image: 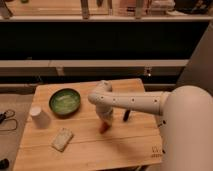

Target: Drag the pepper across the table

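Observation:
The small red-orange pepper (104, 127) lies on the light wooden table (125, 147) near its middle, just right of centre. My gripper (105, 119) reaches down from the white arm (135, 102) and sits right on top of the pepper, hiding its upper end. Only the pepper's lower tip shows below the gripper.
A green bowl (65, 101) stands at the back left. A white cup (39, 116) stands at the left edge. A pale sponge (62, 139) lies front left. A small dark object (127, 115) lies just right of the gripper. A logo mark (156, 149) is at the front right corner.

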{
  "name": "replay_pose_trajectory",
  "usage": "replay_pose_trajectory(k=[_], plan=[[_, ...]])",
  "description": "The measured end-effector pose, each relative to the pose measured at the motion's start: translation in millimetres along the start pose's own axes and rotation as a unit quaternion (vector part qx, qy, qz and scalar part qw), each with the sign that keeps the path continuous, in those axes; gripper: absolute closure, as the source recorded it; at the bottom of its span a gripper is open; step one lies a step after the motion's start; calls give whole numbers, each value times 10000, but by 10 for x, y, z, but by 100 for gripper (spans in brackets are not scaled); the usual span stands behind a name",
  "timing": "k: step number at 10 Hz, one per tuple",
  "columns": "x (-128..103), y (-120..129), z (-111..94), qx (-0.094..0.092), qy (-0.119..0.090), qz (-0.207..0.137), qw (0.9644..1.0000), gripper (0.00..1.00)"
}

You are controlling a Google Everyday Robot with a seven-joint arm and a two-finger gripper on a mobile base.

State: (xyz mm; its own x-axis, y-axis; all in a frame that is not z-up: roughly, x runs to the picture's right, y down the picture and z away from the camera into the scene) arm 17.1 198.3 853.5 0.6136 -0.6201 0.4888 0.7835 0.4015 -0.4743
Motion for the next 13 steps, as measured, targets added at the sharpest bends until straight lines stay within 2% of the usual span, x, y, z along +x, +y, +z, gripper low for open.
replay_pose_trajectory(k=[2, 4, 9, 11, 13], plan=[[-1, -1, -16, 7, -5, 6, 10000, 100], [-14, -94, 8, -81, 32, -64, 9999, 100], [-20, -101, -17, -61, 20, -66, 10000, 100], [-23, -220, -14, -123, 38, -139, 9998, 100], [-21, -205, -24, -119, 32, -130, 9998, 100]])
